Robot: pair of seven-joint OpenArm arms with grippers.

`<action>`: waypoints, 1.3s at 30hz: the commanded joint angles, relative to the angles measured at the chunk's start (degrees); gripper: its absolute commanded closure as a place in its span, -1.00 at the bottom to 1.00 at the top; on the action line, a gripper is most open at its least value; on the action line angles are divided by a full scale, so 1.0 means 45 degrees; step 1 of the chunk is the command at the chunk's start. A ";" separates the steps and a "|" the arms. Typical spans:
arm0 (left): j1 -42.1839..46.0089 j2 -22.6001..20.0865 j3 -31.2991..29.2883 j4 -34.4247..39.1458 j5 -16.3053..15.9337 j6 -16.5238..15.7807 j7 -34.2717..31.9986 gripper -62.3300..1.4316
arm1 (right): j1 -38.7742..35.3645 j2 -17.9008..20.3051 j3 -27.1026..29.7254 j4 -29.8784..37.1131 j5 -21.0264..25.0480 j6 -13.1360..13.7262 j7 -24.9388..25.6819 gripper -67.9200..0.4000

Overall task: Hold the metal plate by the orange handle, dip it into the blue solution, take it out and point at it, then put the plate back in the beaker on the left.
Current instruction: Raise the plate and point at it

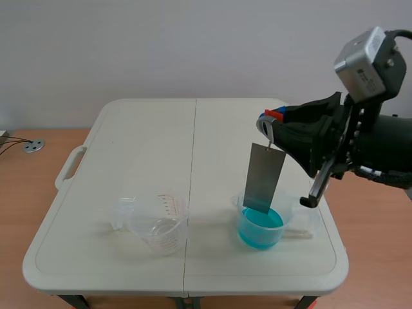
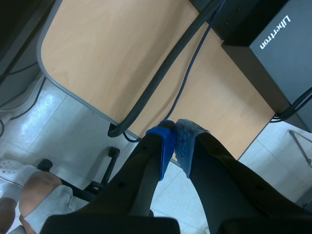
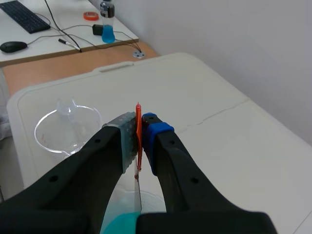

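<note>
My right gripper (image 1: 270,122) is shut on the orange handle (image 3: 138,136) of the grey metal plate (image 1: 264,177). The plate hangs upright, its lower end dipped in the beaker of blue solution (image 1: 261,226). In the right wrist view the handle sits edge-on between the pads and the blue solution (image 3: 119,224) shows under them. An empty clear beaker (image 1: 158,222) stands on the table's left half, also seen beside the gripper as the clear beaker (image 3: 66,129). My left gripper (image 2: 174,141) is shut on nothing, off the table over a floor and a wooden desk.
The white folding table (image 1: 129,148) has a seam down its middle and a handle at its left edge. A wooden desk behind holds a keyboard (image 3: 22,15), a mouse (image 3: 13,47) and a small bottle of blue liquid (image 3: 107,22). A black box (image 2: 273,48) lies near the left gripper.
</note>
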 commanded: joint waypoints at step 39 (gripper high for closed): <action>-0.8913 -0.0209 -0.2244 0.2443 -0.2317 -0.1583 -0.1073 0.87 | -0.0971 0.0282 0.2642 0.4847 0.3866 0.0088 -0.2919 0.95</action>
